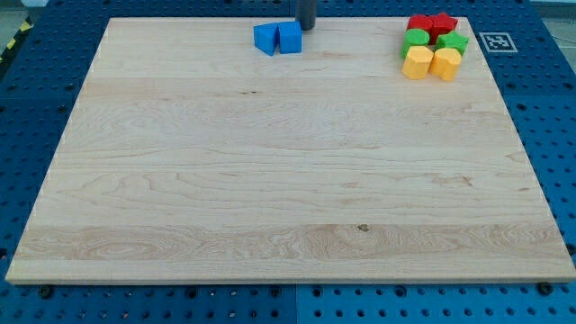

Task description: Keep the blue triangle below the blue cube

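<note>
Two blue blocks touch side by side near the view's top edge of the wooden board (270,180). The blue triangle (265,39) is on the left and the blue cube (290,37) is on the right, at about the same height in the view. My tip (306,27) comes down from the view's top and stands just to the upper right of the blue cube, close to it or touching it.
A tight cluster sits at the board's top right: two red blocks (430,24), two green blocks (435,40) and two yellow blocks (431,63). A printed marker tag (496,40) lies on the blue pegboard to the right of the board.
</note>
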